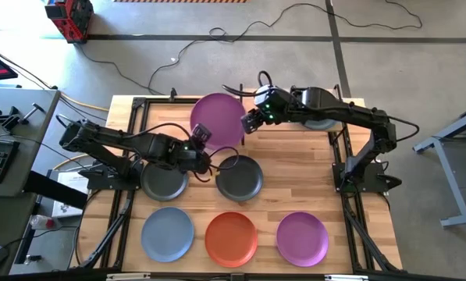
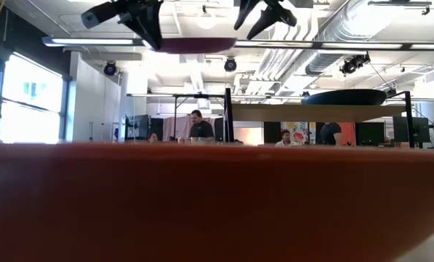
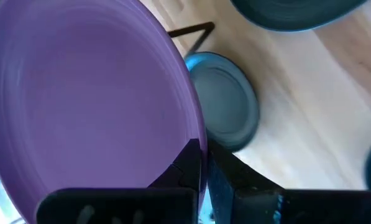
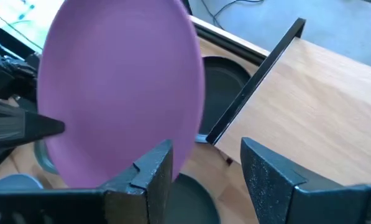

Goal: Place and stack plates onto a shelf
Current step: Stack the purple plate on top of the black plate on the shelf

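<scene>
My left gripper (image 1: 200, 140) is shut on a purple plate (image 1: 217, 119) and holds it high over the table's far middle. In the low view this purple plate (image 2: 191, 45) shows edge-on and about level. My right gripper (image 1: 252, 121) stands open at the plate's right rim, just left of the shelf (image 4: 316, 93). The shelf board (image 2: 318, 113) carries one dark plate (image 2: 344, 97). On the tabletop lie three dark grey plates (image 1: 164, 183) (image 1: 240, 179), a light blue plate (image 1: 168, 233), an orange plate (image 1: 231, 239) and a second purple plate (image 1: 302, 239). My left gripper pinches the purple plate's rim (image 3: 199, 134) on its near-left side, one finger (image 3: 186, 163) on the upper face and the other finger (image 3: 238, 183) beneath. The fingers come in at a slant from the table's left. The plate is lifted clear and held roughly flat. My right gripper has one finger (image 4: 153, 168) close beside the plate's rim (image 4: 182, 146); whether it touches cannot be told.
The shelf's black frame bar (image 4: 253, 81) runs just beside the lifted plate. A dark plate (image 4: 225, 84) lies below, beyond that bar. The orange plate (image 2: 217, 204) fills the low view's lower half. People sit in the room behind the table.
</scene>
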Available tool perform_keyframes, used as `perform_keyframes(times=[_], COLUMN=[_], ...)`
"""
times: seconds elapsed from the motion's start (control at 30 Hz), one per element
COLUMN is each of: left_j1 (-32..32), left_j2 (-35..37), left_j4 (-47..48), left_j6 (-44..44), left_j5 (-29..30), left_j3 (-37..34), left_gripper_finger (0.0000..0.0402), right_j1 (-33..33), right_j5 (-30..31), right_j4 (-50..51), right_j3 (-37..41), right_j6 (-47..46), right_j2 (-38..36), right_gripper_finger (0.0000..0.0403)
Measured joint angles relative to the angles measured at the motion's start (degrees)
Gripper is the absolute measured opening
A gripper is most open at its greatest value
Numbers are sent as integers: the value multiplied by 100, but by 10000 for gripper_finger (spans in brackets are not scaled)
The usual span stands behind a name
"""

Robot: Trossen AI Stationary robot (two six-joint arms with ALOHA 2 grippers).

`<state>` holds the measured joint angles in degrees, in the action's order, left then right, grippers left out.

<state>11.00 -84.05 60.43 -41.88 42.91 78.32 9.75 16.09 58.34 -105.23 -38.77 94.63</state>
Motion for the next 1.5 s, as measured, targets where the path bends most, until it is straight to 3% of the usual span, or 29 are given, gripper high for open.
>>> perform_keyframes(times=[0.6, 0.77, 1.0, 1.5], left_j1=[120, 118, 118, 87], left_j2=[0, 0, 0, 0], left_j4=[-526, -538, -601, -726], left_j6=[-527, -491, -488, 137], left_j5=[267, 267, 264, -61], left_j3=[0, 0, 0, 0], left_gripper_finger=[1, 2, 19, 23], right_j1=[-121, -115, -113, -115], right_j5=[335, 285, 181, 172], right_j4=[53, 53, 54, 53], right_j3=[0, 0, 0, 0], right_j6=[-282, -282, -236, -432], right_j2=[82, 79, 105, 105], right_gripper_finger=[165, 122, 12, 1])
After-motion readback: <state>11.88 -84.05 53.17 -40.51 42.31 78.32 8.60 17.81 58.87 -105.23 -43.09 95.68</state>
